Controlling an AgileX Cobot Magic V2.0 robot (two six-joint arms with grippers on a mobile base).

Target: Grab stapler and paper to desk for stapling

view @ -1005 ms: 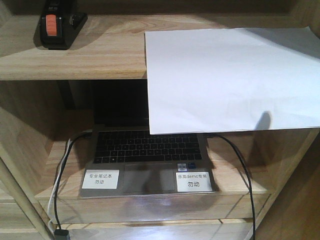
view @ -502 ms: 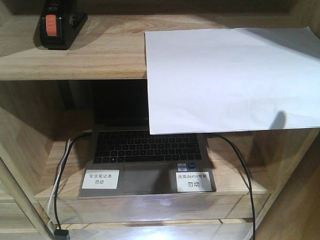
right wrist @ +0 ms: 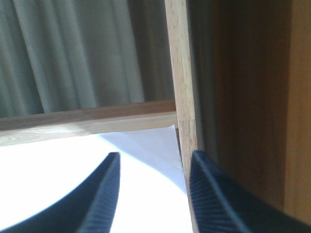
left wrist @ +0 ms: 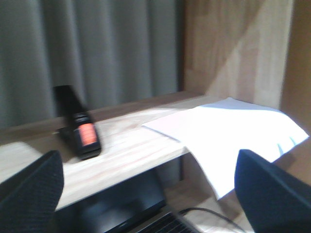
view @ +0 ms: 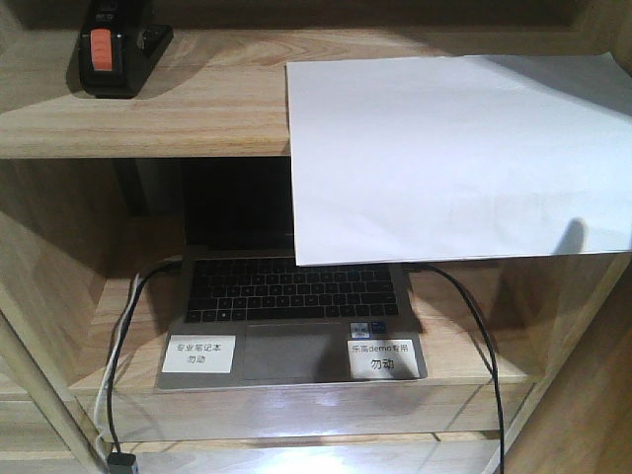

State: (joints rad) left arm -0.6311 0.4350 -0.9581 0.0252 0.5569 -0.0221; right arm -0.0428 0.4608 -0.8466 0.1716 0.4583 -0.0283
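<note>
The black stapler (view: 104,49) with its orange-red patch stands at the left end of the upper shelf (view: 197,109). The white paper (view: 454,158) lies on the right of that shelf, its front half overhanging the edge. In the left wrist view my left gripper (left wrist: 150,194) is open, below and in front of the shelf edge, between the stapler (left wrist: 80,128) and the paper (left wrist: 233,131), touching neither. My right gripper (right wrist: 155,155) is open with the paper (right wrist: 73,174) behind its jaws, hard by the shelf's wooden upright (right wrist: 182,73). The desk is out of view.
An open laptop (view: 296,316) with two white labels sits on the lower shelf under the paper. Black cables (view: 484,346) run down both sides of it. The shelf unit's side wall (view: 592,326) closes the right. A grey curtain (left wrist: 97,48) hangs behind.
A dark shadow on the paper's lower right edge has slid to the right. The stapler, paper and laptop have not moved.
</note>
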